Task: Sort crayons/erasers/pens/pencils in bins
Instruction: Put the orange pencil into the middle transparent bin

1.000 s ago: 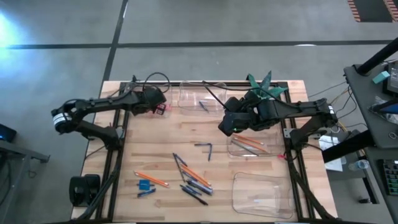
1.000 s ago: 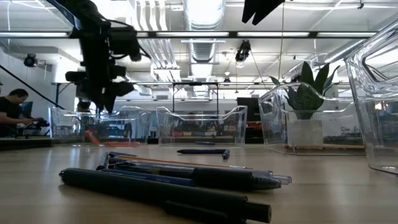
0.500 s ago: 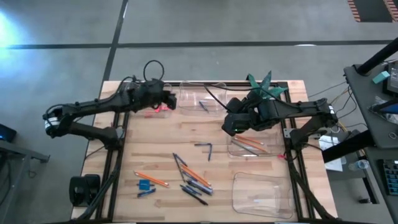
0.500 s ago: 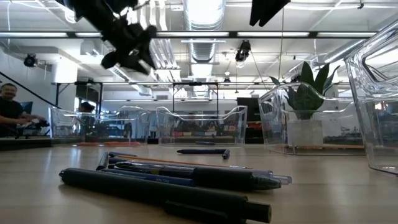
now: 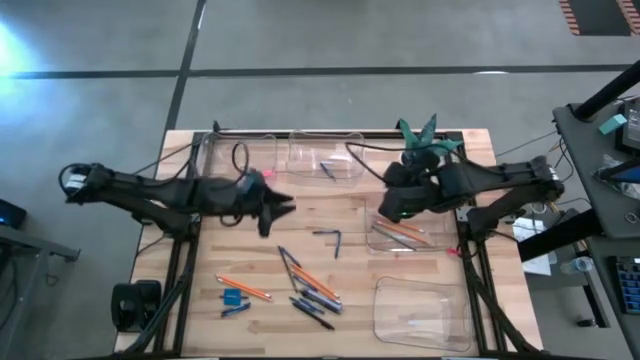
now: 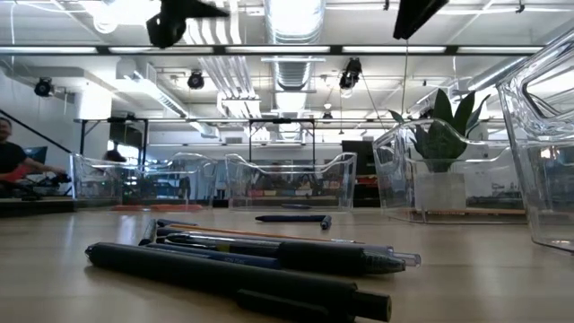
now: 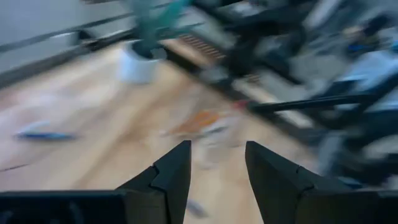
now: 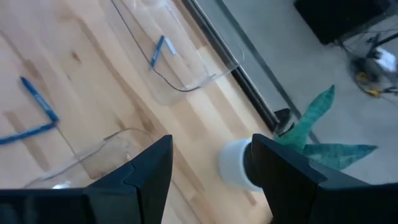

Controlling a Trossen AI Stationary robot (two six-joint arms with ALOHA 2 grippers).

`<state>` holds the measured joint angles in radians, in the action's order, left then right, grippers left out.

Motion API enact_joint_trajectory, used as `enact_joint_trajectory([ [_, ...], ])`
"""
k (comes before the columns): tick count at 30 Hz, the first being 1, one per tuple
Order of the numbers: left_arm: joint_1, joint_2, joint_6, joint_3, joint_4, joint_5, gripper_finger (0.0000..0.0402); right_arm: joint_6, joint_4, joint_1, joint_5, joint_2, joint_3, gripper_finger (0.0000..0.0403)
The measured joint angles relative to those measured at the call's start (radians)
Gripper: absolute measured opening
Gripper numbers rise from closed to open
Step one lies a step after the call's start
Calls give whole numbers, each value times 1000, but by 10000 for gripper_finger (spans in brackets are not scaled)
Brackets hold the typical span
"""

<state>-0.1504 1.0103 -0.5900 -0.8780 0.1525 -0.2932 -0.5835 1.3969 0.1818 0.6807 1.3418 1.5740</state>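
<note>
Pencils in right bin; pens, crayons loose mid-table.

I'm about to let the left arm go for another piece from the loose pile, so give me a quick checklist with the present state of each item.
1. Left gripper open, nothing between the fingers: ok.
2. Right gripper open and empty: ok.
3. Right arm away from the loose pile, over by the bin with pencils: ok.
4. Loose pile free of any arm above it: ok.
5. Left wrist view sharp enough to aim: not ok.
</note>
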Motion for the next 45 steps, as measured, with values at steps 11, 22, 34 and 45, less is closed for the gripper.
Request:
enact_joint_trajectory([
  [11, -337, 123, -540, 2, -10, -1, 139, 8, -460, 149, -165, -153, -289, 210],
  [22, -573, 310, -1136, 2, 35, 51, 139, 8, -563, 261, -166, -124, -386, 210],
  [34, -582, 420, -601, -21, 141, 251, 139, 8, -617, 265, -165, -119, -366, 210],
  [45, -568, 481, -203, -16, 468, 136, 131, 8, -748, 265, -164, -113, -356, 210],
])
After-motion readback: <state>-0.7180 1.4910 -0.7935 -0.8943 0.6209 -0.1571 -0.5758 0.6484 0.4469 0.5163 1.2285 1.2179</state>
